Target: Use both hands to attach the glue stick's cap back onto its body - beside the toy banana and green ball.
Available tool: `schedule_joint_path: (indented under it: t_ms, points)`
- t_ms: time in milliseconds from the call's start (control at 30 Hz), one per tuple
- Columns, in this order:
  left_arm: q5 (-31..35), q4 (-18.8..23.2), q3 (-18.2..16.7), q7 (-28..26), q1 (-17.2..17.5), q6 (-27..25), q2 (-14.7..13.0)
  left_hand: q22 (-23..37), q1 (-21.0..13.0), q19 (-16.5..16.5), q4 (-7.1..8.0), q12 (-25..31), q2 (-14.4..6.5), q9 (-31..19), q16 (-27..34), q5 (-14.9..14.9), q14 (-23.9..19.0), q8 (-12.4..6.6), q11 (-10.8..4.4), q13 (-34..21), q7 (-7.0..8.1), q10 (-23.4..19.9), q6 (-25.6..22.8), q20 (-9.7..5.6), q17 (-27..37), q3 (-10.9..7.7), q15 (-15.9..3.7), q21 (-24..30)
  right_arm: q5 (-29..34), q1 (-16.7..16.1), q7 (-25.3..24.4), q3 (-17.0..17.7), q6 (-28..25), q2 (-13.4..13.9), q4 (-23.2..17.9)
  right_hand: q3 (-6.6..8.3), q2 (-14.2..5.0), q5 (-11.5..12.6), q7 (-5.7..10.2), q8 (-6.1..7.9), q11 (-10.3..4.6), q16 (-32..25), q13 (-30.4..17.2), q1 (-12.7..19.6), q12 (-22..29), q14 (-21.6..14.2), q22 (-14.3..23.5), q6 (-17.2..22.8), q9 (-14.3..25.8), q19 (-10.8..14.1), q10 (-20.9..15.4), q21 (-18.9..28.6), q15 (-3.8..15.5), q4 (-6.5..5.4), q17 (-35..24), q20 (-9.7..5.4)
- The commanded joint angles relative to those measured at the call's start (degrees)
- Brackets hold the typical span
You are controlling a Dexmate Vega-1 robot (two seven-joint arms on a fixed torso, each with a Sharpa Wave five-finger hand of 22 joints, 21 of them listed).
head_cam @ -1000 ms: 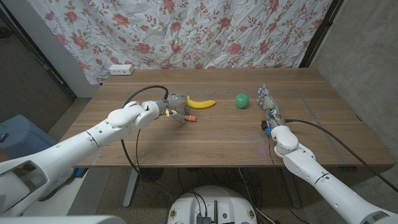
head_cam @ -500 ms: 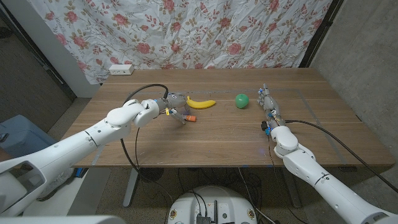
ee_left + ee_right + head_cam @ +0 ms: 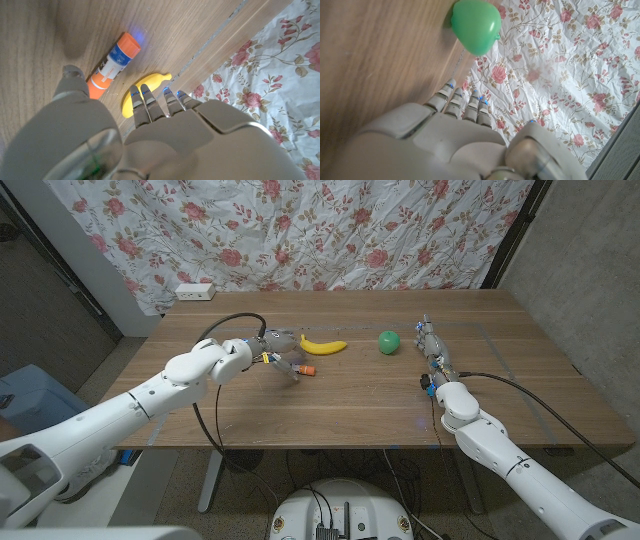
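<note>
Where the fingers [image 3: 150,102] of the left hand [image 3: 272,350] reach out straight and side by side, nothing between them, released, hovering over the wood just short of the glue stick [image 3: 113,60]. Thumb off to one side, likewise holding nothing.

Glue stick lying on its side on the table [image 3: 360,395], orange at both ends, with a white and blue label round the middle; whether the cap sits on the body cannot be told. In the head view, only an orange end [image 3: 307,369] clear of the fingertips, just in front of the toy banana [image 3: 323,345]. Banana yellow, curved, lying flat beside the stick, apart from it.

Further right, green ball [image 3: 388,341] resting on the wood, well apart from the banana. Fingers [image 3: 460,102] of the right hand [image 3: 432,348] extended together, gripping nothing, near the ball but not touching.

Behind the table, a floral cloth [image 3: 350,230] as backdrop; a white power strip [image 3: 194,291] at the far left corner.
</note>
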State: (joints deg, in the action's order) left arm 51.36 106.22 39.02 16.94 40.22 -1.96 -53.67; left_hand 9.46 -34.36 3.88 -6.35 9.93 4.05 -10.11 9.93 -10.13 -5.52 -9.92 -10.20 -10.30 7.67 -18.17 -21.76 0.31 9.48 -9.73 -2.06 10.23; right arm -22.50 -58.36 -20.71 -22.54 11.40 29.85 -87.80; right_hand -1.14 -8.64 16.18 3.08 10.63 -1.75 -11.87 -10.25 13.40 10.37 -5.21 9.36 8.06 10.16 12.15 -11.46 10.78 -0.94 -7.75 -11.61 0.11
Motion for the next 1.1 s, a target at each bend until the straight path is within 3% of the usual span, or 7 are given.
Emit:
schedule_joint_path:
  t_ms: [33,167,233,467,633,800,1100]
  points:
    - [-9.48,0.51,-4.49,-1.37,3.19,-1.49,-0.40,0.26,1.19,0.59,0.07,-0.33,-0.36,-0.14,-0.13,0.04,1.04,-0.05,0.79,0.02,-0.37,2.44,1.49,0.15,0.15,0.15,-0.39,0.29,-1.21,0.18,0.97,0.43,-0.56,0.47,-0.44,0.26,-0.09,0.29,0.18,0.18,-0.11,0.19,-0.09,-0.58,0.31,0.21,0.18,0.48,-0.02,0.03,-0.26,-0.27,0.21,-0.16,-0.08,0.21]
    - [-14.20,-1.03,-5.38,-2.05,3.38,-1.37,0.20,0.26,1.82,0.57,0.32,-0.10,-1.08,-0.14,0.01,0.01,1.22,-0.03,1.30,0.04,-0.81,3.22,2.42,0.44,0.15,0.01,0.02,0.34,-1.76,0.51,1.68,0.51,-1.01,0.77,-0.43,0.29,-0.03,0.30,0.26,0.14,-0.09,0.19,-0.09,-0.70,0.31,0.25,0.18,0.40,-0.02,0.02,-0.24,-0.25,0.33,-0.18,-0.09,0.23]
    - [-15.37,-1.34,-5.47,-2.47,3.44,-1.90,0.44,0.28,2.59,0.42,0.91,0.13,-2.99,-0.18,0.19,-0.08,1.11,-0.15,2.41,0.05,-1.44,3.80,3.12,0.60,0.19,-0.56,0.75,0.44,-2.04,0.65,1.98,0.51,-1.09,0.78,-0.31,0.29,0.00,0.30,0.26,0.13,-0.05,0.19,-0.09,-0.76,0.32,0.27,0.18,0.37,-0.02,0.03,-0.27,-0.24,0.35,-0.19,-0.09,0.24]
    - [-20.05,-2.76,-6.15,-5.94,3.99,-2.49,1.64,0.29,3.44,-0.41,1.32,0.15,-4.34,-0.13,0.15,-0.05,1.27,-0.07,3.00,0.06,-2.19,4.87,4.35,0.76,0.16,-0.95,0.90,0.74,-2.70,0.68,2.96,0.57,-1.66,1.50,-0.71,0.32,0.10,0.31,0.23,0.11,-0.04,0.05,-0.10,-1.04,0.33,-0.03,0.18,0.33,-0.02,0.55,-0.28,-0.02,0.99,-0.25,-0.10,0.25]
    - [-24.30,-4.01,-6.93,-8.59,4.71,-2.98,2.72,0.25,4.33,-1.77,1.63,0.50,-5.55,-0.06,0.29,-0.04,0.97,-0.44,3.58,0.09,-2.94,4.99,3.98,-0.85,0.14,-1.30,1.07,1.09,-3.03,0.47,3.09,0.79,-1.34,1.63,-0.73,0.39,0.10,0.32,0.24,0.10,0.01,-0.01,-0.10,-1.12,0.33,-0.19,0.18,0.31,-0.02,0.76,-0.28,0.04,1.42,-0.26,-0.09,0.10]
    - [-28.37,-4.57,-8.05,-12.04,6.28,-3.66,3.41,0.20,4.68,-3.24,1.64,0.65,-6.11,-0.01,0.46,-0.05,0.30,-0.56,3.69,0.11,-3.27,4.96,3.73,-0.57,0.10,-1.52,1.23,1.45,-3.69,0.95,4.43,0.60,-1.03,1.60,0.20,0.46,0.09,0.34,0.21,0.12,-0.03,-0.04,-0.09,-1.19,0.39,-0.30,0.18,0.36,-0.02,0.78,-0.44,0.03,1.67,-0.25,-0.08,0.09]
    - [-38.20,-7.86,-9.58,-17.14,6.94,-4.57,7.68,0.17,5.19,-4.77,2.12,0.87,-9.91,0.04,0.50,-0.48,-0.30,-0.44,4.88,0.13,-4.26,5.00,4.09,-0.48,0.17,-3.12,1.26,1.45,-5.18,2.43,7.47,-0.17,0.74,0.49,3.28,0.67,-0.02,0.42,0.29,0.47,-0.19,-0.26,-0.09,-1.67,0.66,-0.91,0.19,1.43,-0.02,2.04,-1.35,0.38,2.26,-0.41,-0.10,0.12]
